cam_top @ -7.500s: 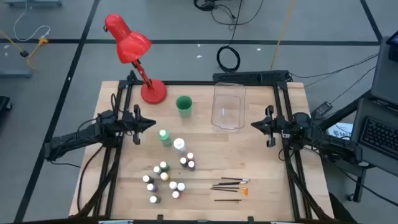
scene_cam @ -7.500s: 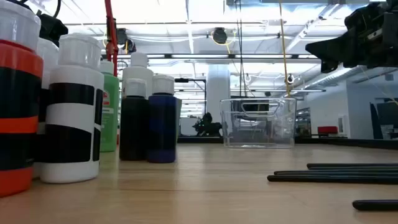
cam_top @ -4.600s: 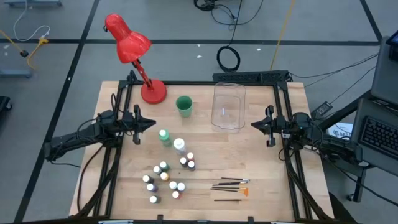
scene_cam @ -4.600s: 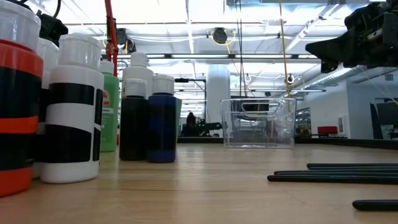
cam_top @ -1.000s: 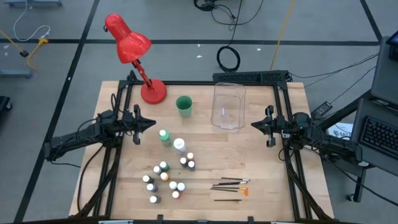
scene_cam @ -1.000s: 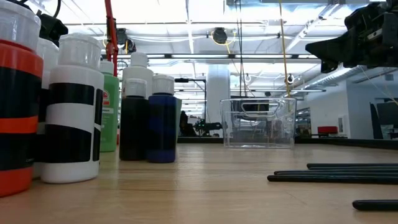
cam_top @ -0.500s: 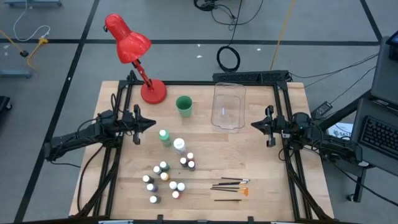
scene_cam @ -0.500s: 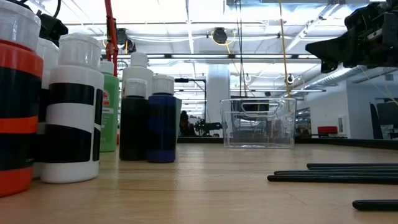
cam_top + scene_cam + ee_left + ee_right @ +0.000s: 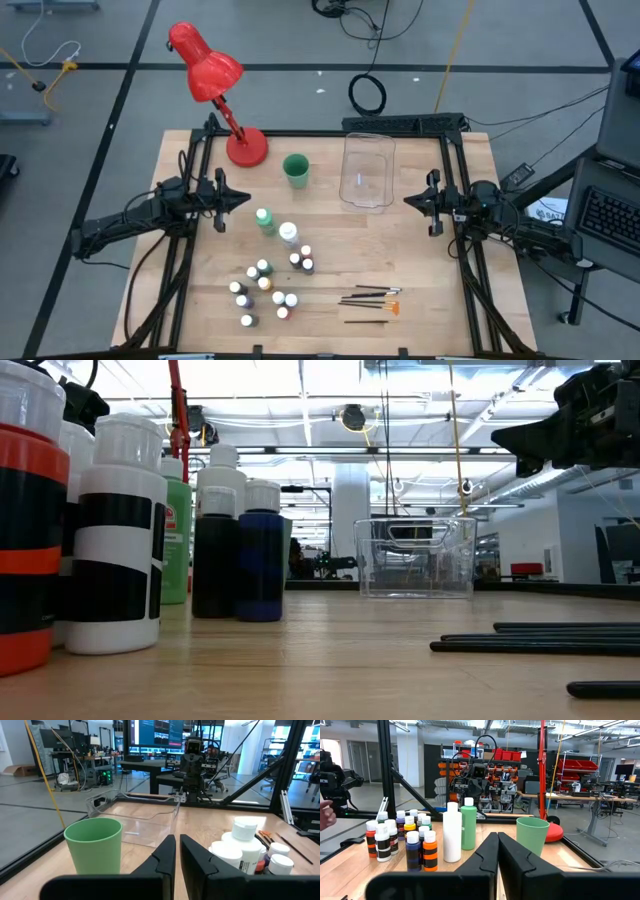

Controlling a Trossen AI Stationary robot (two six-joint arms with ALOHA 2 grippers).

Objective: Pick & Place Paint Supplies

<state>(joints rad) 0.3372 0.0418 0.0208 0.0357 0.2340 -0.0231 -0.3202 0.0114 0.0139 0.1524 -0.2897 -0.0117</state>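
Both arms waited at the table's sides — left gripper (image 9: 222, 193) and right gripper (image 9: 418, 199) each with fingers closed on nothing. The small paint bottles (image 9: 264, 288) stood clustered mid-table, the brushes (image 9: 372, 302) beside them, the clear bin (image 9: 366, 170) well apart. A good first pick would likely open wide and take an outer bottle — the cluster was tight.

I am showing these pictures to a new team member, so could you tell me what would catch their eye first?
Most likely the red desk lamp at the table's far left corner. Next, the cluster of small white-capped paint bottles at the near middle, with the thin brushes lying beside them towards the right arm. Between the two waiting arms, the green cup and the clear plastic bin stand along the far edge.
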